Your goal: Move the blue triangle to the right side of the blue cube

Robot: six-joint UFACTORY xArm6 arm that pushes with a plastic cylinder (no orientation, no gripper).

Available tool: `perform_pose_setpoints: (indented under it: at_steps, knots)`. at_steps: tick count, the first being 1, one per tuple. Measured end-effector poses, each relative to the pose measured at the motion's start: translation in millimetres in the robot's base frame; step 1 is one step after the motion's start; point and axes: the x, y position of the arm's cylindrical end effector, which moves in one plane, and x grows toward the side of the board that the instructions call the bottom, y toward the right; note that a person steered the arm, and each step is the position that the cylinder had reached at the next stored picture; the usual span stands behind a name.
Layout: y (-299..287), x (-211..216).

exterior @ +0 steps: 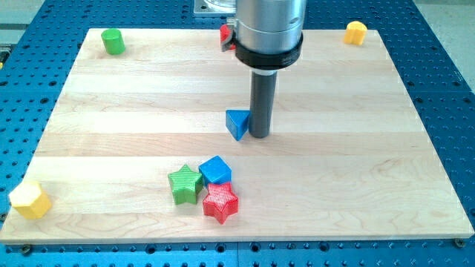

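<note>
The blue triangle [237, 123] lies near the middle of the wooden board [371, 148]. My tip [259, 136] stands right against the triangle's right side. The blue cube [215, 170] sits lower down, toward the view's bottom, a little left of the triangle. It is pressed between a green star [185, 184] on its left and a red star [220, 202] below it. The triangle is above the cube and slightly to its right, apart from it.
A green cylinder [113, 41] stands at the top left corner, a yellow block [356, 33] at the top right, a yellow block [30, 199] at the bottom left edge. A red block [224, 33] is partly hidden behind the arm at the top.
</note>
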Motion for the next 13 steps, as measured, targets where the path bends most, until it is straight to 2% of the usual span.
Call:
perform_pose_setpoints:
  at_steps: [3,4,7,8,9,10,12,13]
  knots:
    - [19,-23]
    - [5,-23]
    - [-114,-10]
    - [-123,7]
    - [-57,25]
    - [-42,30]
    - [-33,69]
    - [-27,36]
